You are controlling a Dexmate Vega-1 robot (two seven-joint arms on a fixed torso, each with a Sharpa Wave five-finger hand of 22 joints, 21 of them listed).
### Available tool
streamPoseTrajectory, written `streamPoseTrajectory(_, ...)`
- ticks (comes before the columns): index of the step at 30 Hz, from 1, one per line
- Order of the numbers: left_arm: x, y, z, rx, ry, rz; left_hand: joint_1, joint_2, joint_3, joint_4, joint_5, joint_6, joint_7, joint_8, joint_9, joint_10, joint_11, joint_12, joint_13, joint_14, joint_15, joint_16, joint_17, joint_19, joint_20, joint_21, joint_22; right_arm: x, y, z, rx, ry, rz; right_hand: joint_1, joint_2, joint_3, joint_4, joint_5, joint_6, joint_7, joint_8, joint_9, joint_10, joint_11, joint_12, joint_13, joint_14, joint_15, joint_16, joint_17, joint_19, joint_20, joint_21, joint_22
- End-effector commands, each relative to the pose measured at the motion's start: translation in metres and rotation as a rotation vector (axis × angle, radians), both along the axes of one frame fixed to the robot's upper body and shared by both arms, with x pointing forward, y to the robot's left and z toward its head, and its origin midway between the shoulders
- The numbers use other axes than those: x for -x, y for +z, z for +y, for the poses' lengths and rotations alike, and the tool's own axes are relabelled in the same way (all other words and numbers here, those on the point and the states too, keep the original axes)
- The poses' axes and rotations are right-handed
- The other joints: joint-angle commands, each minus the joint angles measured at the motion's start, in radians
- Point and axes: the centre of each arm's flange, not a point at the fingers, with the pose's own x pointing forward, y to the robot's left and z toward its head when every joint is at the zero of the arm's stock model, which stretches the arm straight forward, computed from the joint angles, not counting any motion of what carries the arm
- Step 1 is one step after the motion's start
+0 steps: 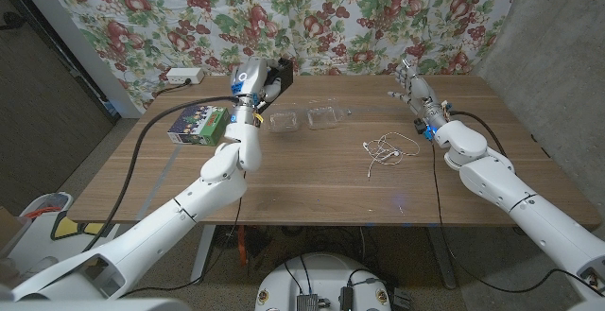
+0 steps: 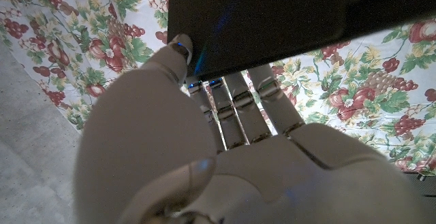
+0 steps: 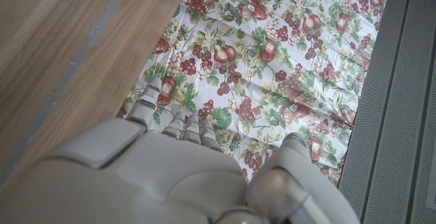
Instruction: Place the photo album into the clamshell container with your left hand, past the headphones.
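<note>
even, soft indoor light; faint glare on desk (image 1: 312, 183); weak shadows; head view sharp; wrist views blurred up close.

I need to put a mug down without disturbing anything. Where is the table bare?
The near half of the table, in front of the earphones, is bare, as is the strip between the earphones and the right hand. It is crowded at the far left: the green box, the clear clamshell container and the left hand holding the black album.

Black photo album (image 1: 278, 74) raised above open clear clamshell container (image 1: 304, 119) — white headphones (image 1: 386, 150) well right.
</note>
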Motion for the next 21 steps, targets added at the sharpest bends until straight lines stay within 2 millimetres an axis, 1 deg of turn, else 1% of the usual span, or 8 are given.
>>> streamPoseTrajectory(1,-0.013,0.011,0.003,-0.021,0.035,-0.034,0.039,0.054,0.002,0.003,0.003,0.003,-0.009,-0.002,0.004,0.034,-0.035,-0.007,0.006,-0.02,-0.085,-0.013,0.001,-0.021,0.003,0.007,-0.001,-0.002,0.001,0.001,-0.018,0.025,-0.008,0.0,0.001,-0.004,-0.003,-0.003,0.008,-0.001,0.007,0.005,0.006,-0.003,0.005,0.003,0.004,0.001,0.004,0.003,0.005,0.006,-0.005,0.003)
streamPoseTrajectory(9,-0.024,0.013,0.003,-0.042,0.047,-0.02,0.039,0.055,0.005,0.001,0.003,0.004,-0.009,-0.002,0.003,0.034,-0.036,-0.01,0.009,-0.019,-0.084,-0.016,0.0,-0.025,0.002,0.011,-0.001,-0.001,0.003,-0.001,-0.012,0.02,-0.011,-0.002,0.001,-0.005,-0.003,-0.002,0.009,0.0,0.007,0.005,0.006,-0.004,0.005,0.003,0.005,0.002,0.004,0.003,0.005,0.006,-0.005,0.003)
streamPoseTrajectory(21,-0.041,0.013,-0.004,-0.068,0.052,-0.022,0.034,0.054,0.008,0.001,0.003,0.008,-0.009,0.0,0.002,0.04,-0.035,-0.014,0.012,-0.027,-0.084,-0.027,-0.003,-0.041,0.005,0.015,-0.002,0.0,0.002,-0.003,-0.005,0.017,-0.006,-0.005,0.001,-0.006,-0.002,-0.002,0.01,0.0,0.007,0.005,0.006,-0.005,0.004,0.003,0.006,0.002,0.004,0.003,0.005,0.006,-0.005,0.003)
